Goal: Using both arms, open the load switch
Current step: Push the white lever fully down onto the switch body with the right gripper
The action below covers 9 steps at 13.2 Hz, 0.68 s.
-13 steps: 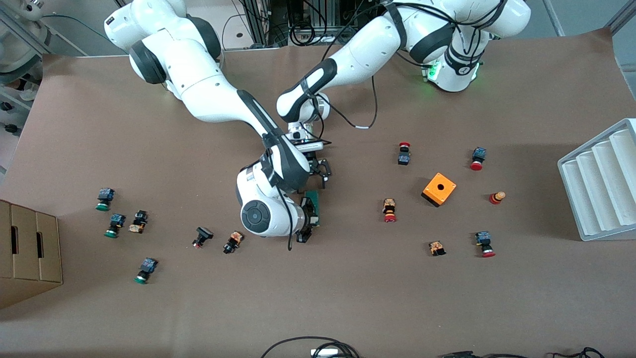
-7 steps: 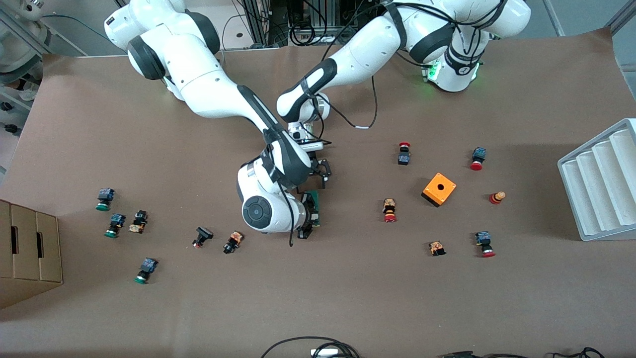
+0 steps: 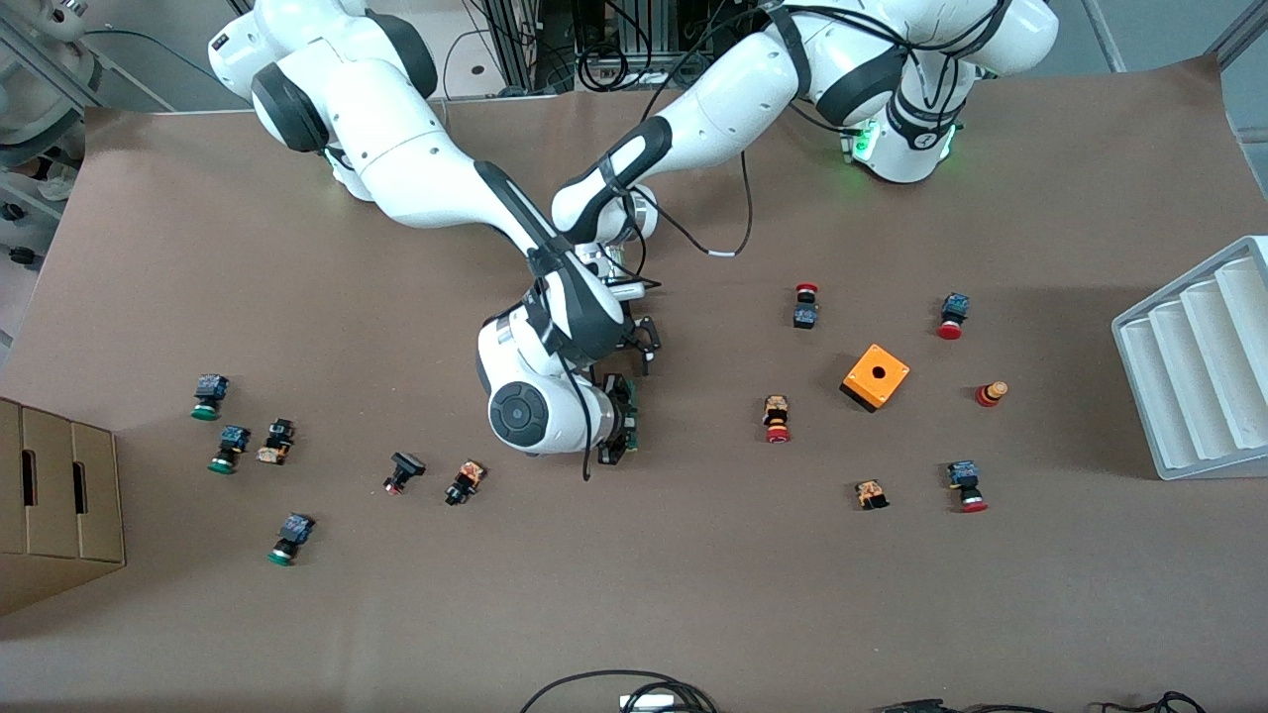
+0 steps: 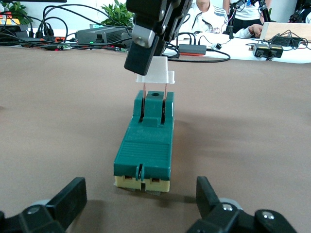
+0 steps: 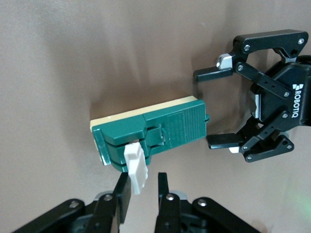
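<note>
- We see the table (image 3: 297,614), covered in brown paper, with the load switch (image 3: 633,416) lying flat near its middle; we place everything else against that switch.
- The two arms meet at the switch. The right arm's wrist hangs over it, and the left arm reaches down to its end toward the robots' bases.
- A white ribbed tray (image 3: 1199,356) sits well apart from the switch at the left arm's end of the table, and a cardboard box (image 3: 59,505) well apart at the right arm's end.
- An orange cube with a hole (image 3: 876,376) lies well away from the switch, toward the left arm's end, among scattered red and green push-buttons.
- The left gripper (image 5: 219,108) stands wide open just off the switch's end, one finger either side of that end, touching nothing; its body reads "ROBOTIQ".
- The right gripper (image 5: 142,187) is pinched narrow on the white handle (image 5: 136,167), which stands raised above the green body (image 4: 145,145) on two thin blades.
- We judge the opening well along: the handle is lifted, but the blades look still seated in their slots, and the left gripper has yet to brace the body.
</note>
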{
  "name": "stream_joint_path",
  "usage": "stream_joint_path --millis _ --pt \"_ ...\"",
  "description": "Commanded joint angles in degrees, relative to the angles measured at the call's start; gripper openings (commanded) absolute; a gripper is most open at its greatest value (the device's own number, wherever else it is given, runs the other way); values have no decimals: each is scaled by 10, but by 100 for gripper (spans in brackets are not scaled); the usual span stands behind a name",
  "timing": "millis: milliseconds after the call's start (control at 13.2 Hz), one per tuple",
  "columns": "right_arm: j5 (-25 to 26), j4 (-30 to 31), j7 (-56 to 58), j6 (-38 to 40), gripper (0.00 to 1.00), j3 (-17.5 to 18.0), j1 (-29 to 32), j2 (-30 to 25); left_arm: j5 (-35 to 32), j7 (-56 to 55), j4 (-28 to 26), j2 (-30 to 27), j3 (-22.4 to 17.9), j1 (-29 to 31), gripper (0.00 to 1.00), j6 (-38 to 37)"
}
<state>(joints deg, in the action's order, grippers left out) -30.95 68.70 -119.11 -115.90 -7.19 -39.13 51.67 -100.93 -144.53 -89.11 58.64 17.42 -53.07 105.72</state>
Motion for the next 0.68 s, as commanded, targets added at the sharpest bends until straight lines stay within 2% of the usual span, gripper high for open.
stream_joint_path --millis 0,227,605 --pt "-11 35 5 8 29 4 -8 -32 -4 -14 14 20 -6 -5 100 -3" --pt "-10 71 15 6 29 4 -11 -53 -4 -14 14 22 -6 -5 100 -3" --pt "1 88 19 3 29 11 -11 -62 -18 -15 14 24 -6 -5 100 -3"
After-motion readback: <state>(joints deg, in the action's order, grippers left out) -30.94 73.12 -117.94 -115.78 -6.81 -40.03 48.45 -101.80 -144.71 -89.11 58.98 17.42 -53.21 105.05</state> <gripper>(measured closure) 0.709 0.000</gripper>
